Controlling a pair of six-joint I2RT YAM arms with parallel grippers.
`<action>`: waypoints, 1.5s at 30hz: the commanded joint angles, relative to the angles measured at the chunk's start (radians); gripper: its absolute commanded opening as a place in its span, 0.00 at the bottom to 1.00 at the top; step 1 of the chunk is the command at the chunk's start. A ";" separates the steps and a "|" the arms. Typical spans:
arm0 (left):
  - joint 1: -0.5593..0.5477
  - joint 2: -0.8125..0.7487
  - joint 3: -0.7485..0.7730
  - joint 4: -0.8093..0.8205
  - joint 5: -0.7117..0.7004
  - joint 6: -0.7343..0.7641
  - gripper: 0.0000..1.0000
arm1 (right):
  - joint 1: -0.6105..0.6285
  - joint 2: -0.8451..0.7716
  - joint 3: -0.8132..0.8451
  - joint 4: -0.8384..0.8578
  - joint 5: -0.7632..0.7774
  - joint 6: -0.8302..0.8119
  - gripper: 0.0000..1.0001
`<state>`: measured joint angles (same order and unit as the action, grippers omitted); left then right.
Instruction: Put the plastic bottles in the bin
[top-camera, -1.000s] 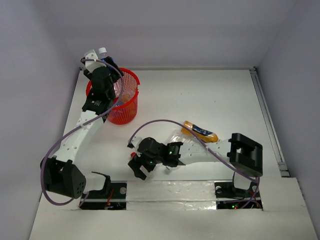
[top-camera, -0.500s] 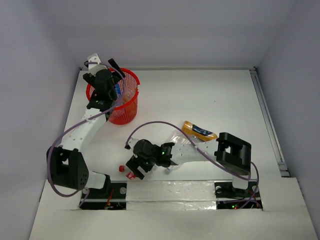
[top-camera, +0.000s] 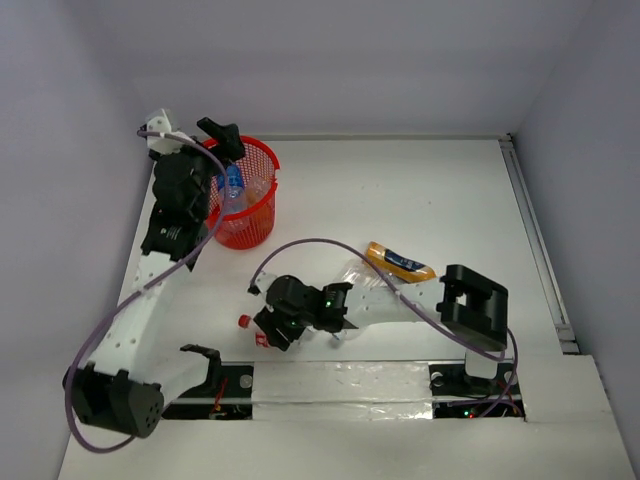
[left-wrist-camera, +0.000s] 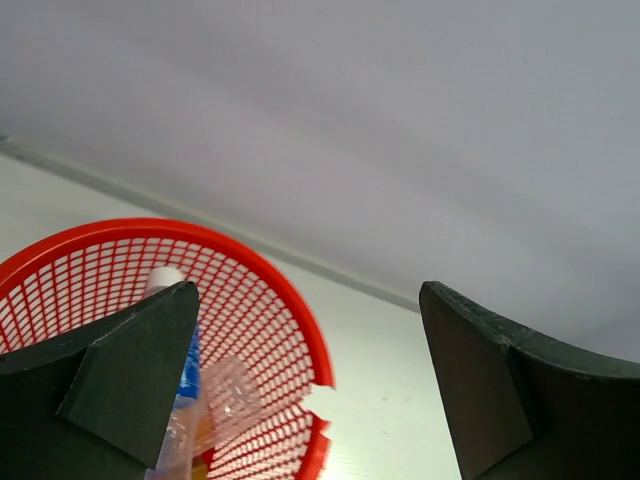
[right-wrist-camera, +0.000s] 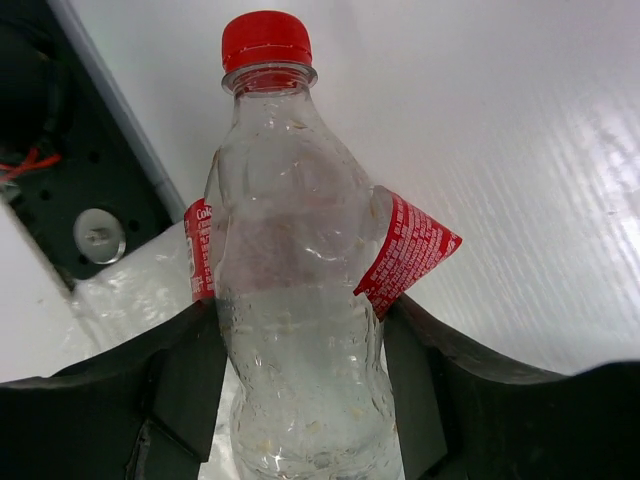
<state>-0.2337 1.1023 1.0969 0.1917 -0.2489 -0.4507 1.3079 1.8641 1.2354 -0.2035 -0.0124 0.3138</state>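
The left gripper (left-wrist-camera: 308, 300) hangs wide open with nothing between its fingers, over the far rim of the bin (left-wrist-camera: 285, 280). From above, the left gripper (top-camera: 222, 135) shows only as a dark shape against the wall, and the arm hides the bin's left side. Inside the bin (top-camera: 262, 152) a blue-label bottle (left-wrist-camera: 186, 362) stands on end, white cap up, half hidden behind one finger; a crushed clear bottle (left-wrist-camera: 228, 395) lies against it.

The right gripper (right-wrist-camera: 300, 385) is closed about the lower body of a red-capped bottle (right-wrist-camera: 290, 290), a finger pressed on each side, and the bottle's base is cut off at the frame's bottom. Its red label has torn loose and sticks out to the side. In the top view the right gripper (top-camera: 268, 330) sits low at the table's (top-camera: 400, 190) near edge, with little but the cap of the red-capped bottle (top-camera: 243, 321) poking out to the left. An orange bottle (top-camera: 400, 263) lies beside the right arm, and next to it is what seems another clear bottle (top-camera: 355, 272), partly under the arm.

A second ago the left gripper held the blue-label bottle above the bin; it has since let go and drawn back toward the wall
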 joint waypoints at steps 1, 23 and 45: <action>0.005 -0.105 -0.044 -0.031 0.108 -0.036 0.90 | 0.001 -0.155 0.030 0.039 0.051 -0.004 0.55; 0.005 -0.504 -0.198 -0.178 0.273 -0.017 0.87 | -0.332 -0.068 0.611 0.191 0.121 0.008 0.52; 0.005 -0.568 -0.253 -0.239 0.376 -0.008 0.84 | -0.407 0.265 0.940 0.144 0.134 0.090 0.87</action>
<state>-0.2337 0.5232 0.8352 -0.0769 0.1005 -0.4740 0.9089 2.2013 2.1780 -0.1116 0.1043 0.3939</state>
